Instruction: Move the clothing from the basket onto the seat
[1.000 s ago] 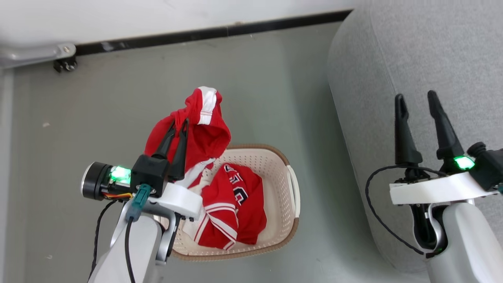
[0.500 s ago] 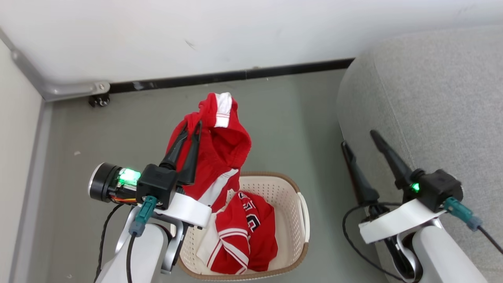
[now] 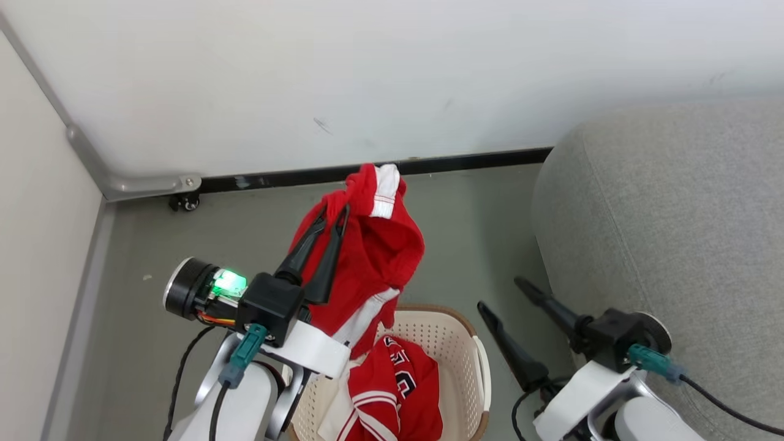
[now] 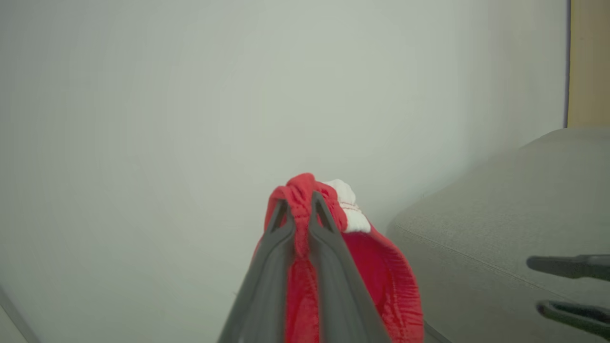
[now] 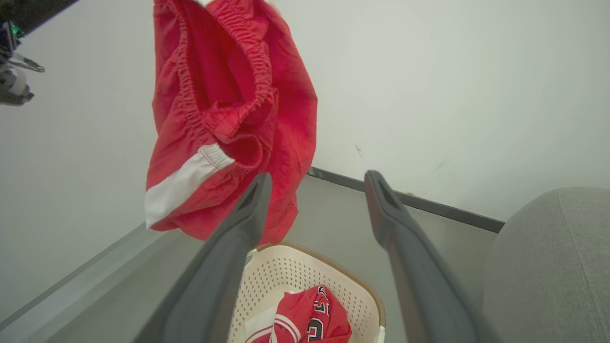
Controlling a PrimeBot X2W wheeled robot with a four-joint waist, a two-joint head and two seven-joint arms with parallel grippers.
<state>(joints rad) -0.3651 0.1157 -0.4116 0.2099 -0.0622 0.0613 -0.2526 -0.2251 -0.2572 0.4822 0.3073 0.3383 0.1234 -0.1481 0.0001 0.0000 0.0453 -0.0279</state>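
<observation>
- Head view puts you in the carry step: your left gripper (image 3: pixel 335 211) has its jaws pinched almost together on a bunched fold of the red shorts (image 3: pixel 380 257), which looks like the elastic waistband.
- The shorts hang from those fingertips and droop down the gripper's right side. In the right wrist view their lowest hem appears to hang clear of the rim of the basket (image 3: pixel 450 355).
- The basket sits below the left gripper, back toward its wrist. The jersey (image 3: pixel 398 392) lies crumpled inside it, untouched.
- Your right gripper (image 3: pixel 499 293) has its jaws spread wide and holds nothing. It moves in low, to the right of the left gripper and between the basket and the seat (image 3: pixel 674 214), with its fingers pointing toward the hanging shorts.
- The seat lies well off to the left gripper's right, beyond the right gripper, and neither garment is on it yet. I judge the task less than half done.
- Your next move is a handover: bring the shorts and the right gripper together, close the right jaws on them, then part the left jaws.
- Keep the height through the handover. The shorts have to come between the right gripper's fingers and later pass over the seat's rounded edge, and loose cloth could snag on either.
- The jersey then needs its own trip.
</observation>
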